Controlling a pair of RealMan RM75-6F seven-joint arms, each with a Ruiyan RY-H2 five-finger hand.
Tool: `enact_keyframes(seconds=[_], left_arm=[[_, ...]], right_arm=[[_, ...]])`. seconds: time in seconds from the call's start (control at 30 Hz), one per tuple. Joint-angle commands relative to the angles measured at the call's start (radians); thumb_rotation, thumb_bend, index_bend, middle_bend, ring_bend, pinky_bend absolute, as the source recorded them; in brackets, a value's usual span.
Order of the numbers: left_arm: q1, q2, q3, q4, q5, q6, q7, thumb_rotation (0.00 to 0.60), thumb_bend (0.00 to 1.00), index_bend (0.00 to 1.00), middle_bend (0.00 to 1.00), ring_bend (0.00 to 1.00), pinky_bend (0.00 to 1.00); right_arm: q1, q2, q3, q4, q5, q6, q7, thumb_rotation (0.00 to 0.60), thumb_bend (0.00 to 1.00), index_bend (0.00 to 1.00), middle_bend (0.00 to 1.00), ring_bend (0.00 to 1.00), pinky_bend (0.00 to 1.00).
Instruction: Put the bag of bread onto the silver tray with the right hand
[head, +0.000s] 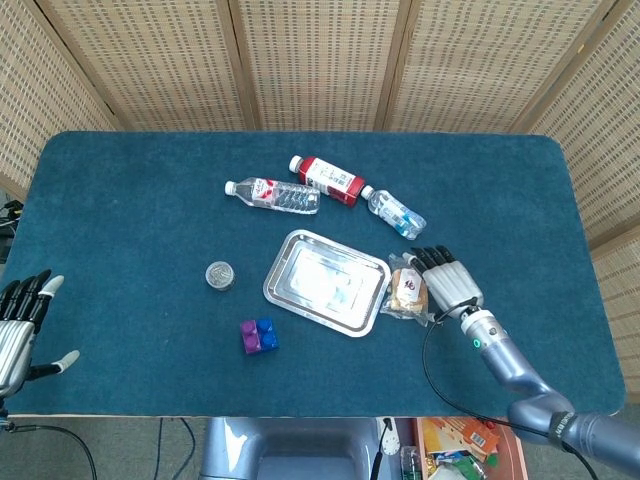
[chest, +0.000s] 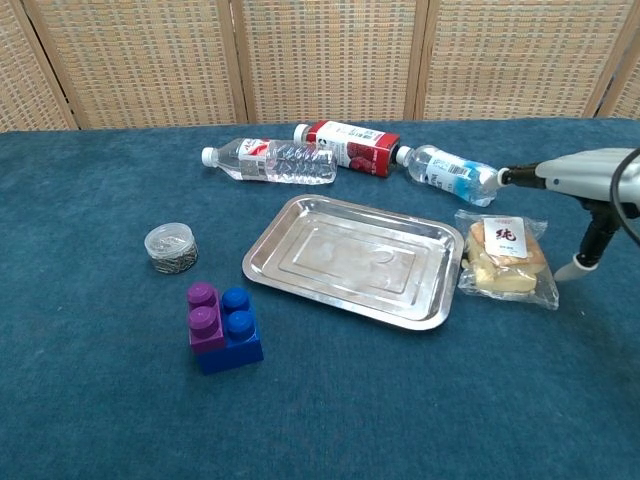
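The clear bag of bread (head: 408, 291) (chest: 504, 259) lies flat on the blue table just right of the silver tray (head: 325, 281) (chest: 352, 258), which holds nothing. My right hand (head: 447, 281) (chest: 585, 190) hovers over the bag's right edge with its fingers spread, holding nothing; whether it touches the bag I cannot tell. My left hand (head: 22, 323) stays at the table's front left corner, fingers apart and empty.
Two clear water bottles (head: 272, 194) (head: 395, 212) and a red-labelled bottle (head: 327, 179) lie behind the tray. A small round tin (head: 220, 275) and a purple-and-blue block (head: 258, 336) sit left of it.
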Motion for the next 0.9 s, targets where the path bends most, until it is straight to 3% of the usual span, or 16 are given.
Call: enact_keyframes(seconds=[0.03, 0.1, 0.17, 0.23, 0.33, 0.43, 0.63, 0.9], left_arm=[[-0.007, -0.001, -0.002, 0.003, -0.009, -0.012, 0.004, 0.600, 0.00, 0.00, 0.00, 0.00, 0.00], [-0.009, -0.002, -0.003, 0.004, -0.015, -0.017, 0.009, 0.600, 0.00, 0.00, 0.00, 0.00, 0.00], [-0.012, -0.007, -0.005, 0.007, -0.016, -0.018, 0.015, 0.600, 0.00, 0.00, 0.00, 0.00, 0.00], [-0.013, -0.010, -0.005, 0.008, -0.016, -0.018, 0.017, 0.600, 0.00, 0.00, 0.00, 0.00, 0.00], [-0.016, -0.011, -0.005, 0.008, -0.021, -0.022, 0.018, 0.600, 0.00, 0.00, 0.00, 0.00, 0.00], [-0.019, -0.010, -0.007, 0.008, -0.031, -0.028, 0.014, 0.600, 0.00, 0.00, 0.00, 0.00, 0.00], [-0.027, -0.003, -0.011, 0.007, -0.047, -0.045, 0.002, 0.600, 0.00, 0.00, 0.00, 0.00, 0.00], [-0.034, 0.007, -0.017, 0.008, -0.065, -0.058, -0.023, 0.600, 0.00, 0.00, 0.00, 0.00, 0.00]], right_arm=[[0.036, -0.055, -0.010, 0.046, 0.065, -0.019, -0.044, 0.600, 0.00, 0.00, 0.00, 0.00, 0.19], [0.046, -0.075, -0.013, 0.066, 0.084, -0.014, -0.058, 0.600, 0.00, 0.00, 0.01, 0.03, 0.22], [0.053, -0.098, -0.012, 0.085, 0.097, 0.001, -0.064, 0.600, 0.00, 0.06, 0.12, 0.13, 0.30], [0.057, -0.109, -0.013, 0.092, 0.104, 0.008, -0.057, 0.600, 0.03, 0.23, 0.35, 0.34, 0.48], [0.060, -0.107, -0.013, 0.082, 0.085, 0.032, -0.046, 0.600, 0.15, 0.43, 0.53, 0.50, 0.60], [0.061, -0.079, -0.001, 0.033, 0.053, 0.067, -0.029, 0.600, 0.24, 0.48, 0.57, 0.53, 0.62], [0.100, 0.024, 0.073, -0.146, 0.046, 0.123, -0.064, 0.600, 0.26, 0.49, 0.58, 0.53, 0.62], [0.238, 0.017, 0.150, -0.234, 0.223, 0.122, -0.243, 0.600, 0.26, 0.49, 0.58, 0.53, 0.62]])
